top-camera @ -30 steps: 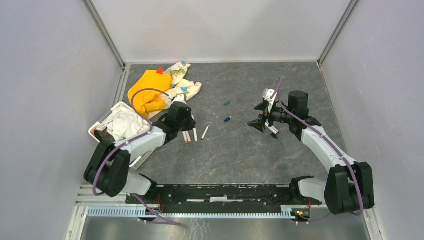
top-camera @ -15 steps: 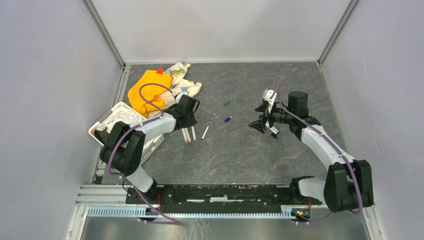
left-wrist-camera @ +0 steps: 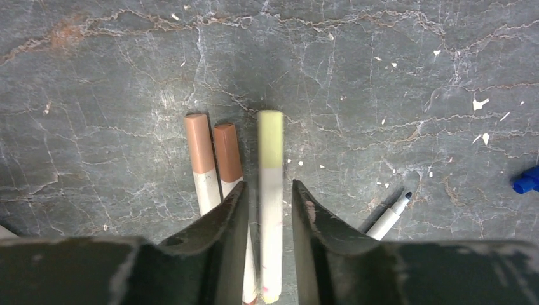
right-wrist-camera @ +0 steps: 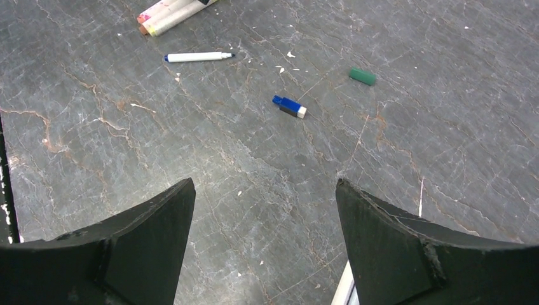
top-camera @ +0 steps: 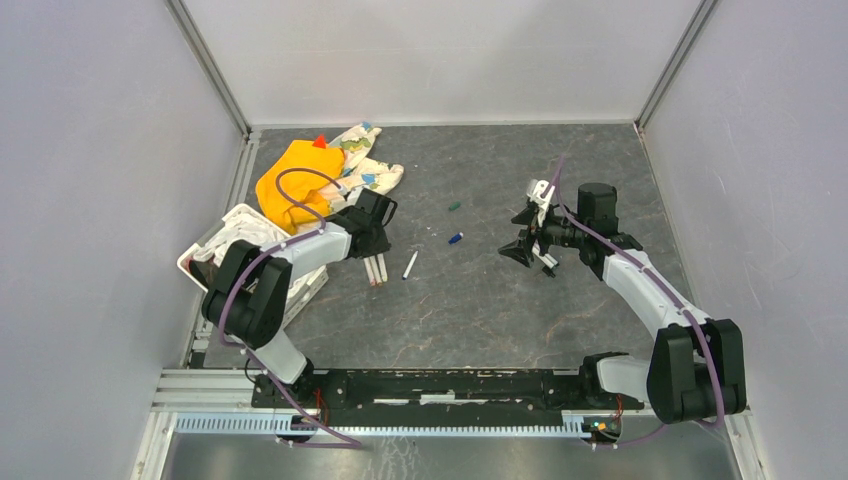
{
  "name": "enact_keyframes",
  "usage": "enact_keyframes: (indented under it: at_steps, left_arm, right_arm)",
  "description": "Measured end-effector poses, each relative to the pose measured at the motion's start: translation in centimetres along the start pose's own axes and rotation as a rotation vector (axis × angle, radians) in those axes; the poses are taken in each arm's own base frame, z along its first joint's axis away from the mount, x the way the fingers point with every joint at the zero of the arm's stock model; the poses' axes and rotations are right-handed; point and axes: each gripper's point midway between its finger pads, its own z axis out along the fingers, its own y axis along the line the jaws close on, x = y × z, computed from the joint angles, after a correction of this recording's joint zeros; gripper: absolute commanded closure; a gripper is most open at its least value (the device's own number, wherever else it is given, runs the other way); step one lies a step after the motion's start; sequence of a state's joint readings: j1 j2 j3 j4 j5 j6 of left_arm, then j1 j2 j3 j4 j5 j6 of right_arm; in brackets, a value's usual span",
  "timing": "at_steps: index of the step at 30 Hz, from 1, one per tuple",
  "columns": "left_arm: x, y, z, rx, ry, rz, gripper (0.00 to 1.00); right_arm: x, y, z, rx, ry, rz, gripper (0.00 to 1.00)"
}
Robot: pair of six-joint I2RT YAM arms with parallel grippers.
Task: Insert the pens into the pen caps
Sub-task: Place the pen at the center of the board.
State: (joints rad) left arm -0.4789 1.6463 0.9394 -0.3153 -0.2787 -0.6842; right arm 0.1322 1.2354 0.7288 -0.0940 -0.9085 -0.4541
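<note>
**A:** Where is the left claw (left-wrist-camera: 269, 186)?

**B:** Low over the counter (left-wrist-camera: 381, 76), at nine o'clock from the blue cap (top-camera: 455, 238). Its jaws stand narrowly parted around a yellow-capped pen (left-wrist-camera: 271, 136). In the wrist view a sliver of grey stone shows down each side of the barrel, so the fingers (left-wrist-camera: 222, 222) flank it without pinching. The barrel is blurred, and I cannot tell whether it lies flat.

**A:** Anything next to it?

**B:** Two brown-capped pens (left-wrist-camera: 200, 146), side by side and touching. They lie just at nine o'clock of the yellow one, with all three caps pointing away from the wrist.

**A:** Any pen without a cap?

**B:** One bare pen (top-camera: 410, 264), white with a dark tip. It lies alone at eight o'clock from the blue cap, near it but apart.

**A:** Other caps?

**B:** A green cap (top-camera: 454, 206) at twelve o'clock from the blue one, also apart. The blue one has a dark and a pale bit at one end, too small to make out.

**A:** And the right claw (top-camera: 518, 232)?

**B:** Spread wide, with stone and the ends of white pens showing between its fingers. It hangs at three o'clock from the blue cap, facing it.

**A:** What else is there?

**B:** An orange cloth (top-camera: 295, 185) and a patterned cloth (top-camera: 365, 160) are heaped at the counter's eleven o'clock corner. A white bin (top-camera: 215, 228) with a pale rag in it sits at the nine o'clock edge.
</note>
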Motion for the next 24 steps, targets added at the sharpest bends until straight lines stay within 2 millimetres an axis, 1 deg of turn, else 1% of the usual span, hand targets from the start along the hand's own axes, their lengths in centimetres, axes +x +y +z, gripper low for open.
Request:
enact_keyframes:
  at_steps: [6,13,15,19,22,24]
  left_arm:
    - [-0.6,-0.2,-0.7,0.013,-0.016,-0.006,0.61]
    - [-2.1,-1.1,-3.0,0.077,-0.062,-0.025,0.61]
    - [-2.6,-1.7,-3.9,0.118,-0.075,-0.023,0.61]
    - [-3.3,-3.8,-5.9,0.268,-0.108,-0.003,0.59]
    - [-2.7,-5.0,-6.8,0.380,-0.111,0.024,0.58]
    - [-1.9,-5.8,-7.2,0.453,-0.097,0.047,0.58]
  right_arm:
    - [0.1,-0.2,-0.2,0.004,0.002,0.000,0.13]
    - [0.3,-0.6,-0.6,0.017,0.002,0.004,0.13]
    - [0.1,-0.7,-0.8,0.022,-0.004,0.001,0.13]
    - [-0.4,-0.7,-1.2,0.021,-0.023,-0.010,0.13]
    - [-0.7,-0.7,-1.4,0.025,-0.035,-0.021,0.13]
    - [-0.8,-0.7,-1.5,0.027,-0.043,-0.026,0.13]
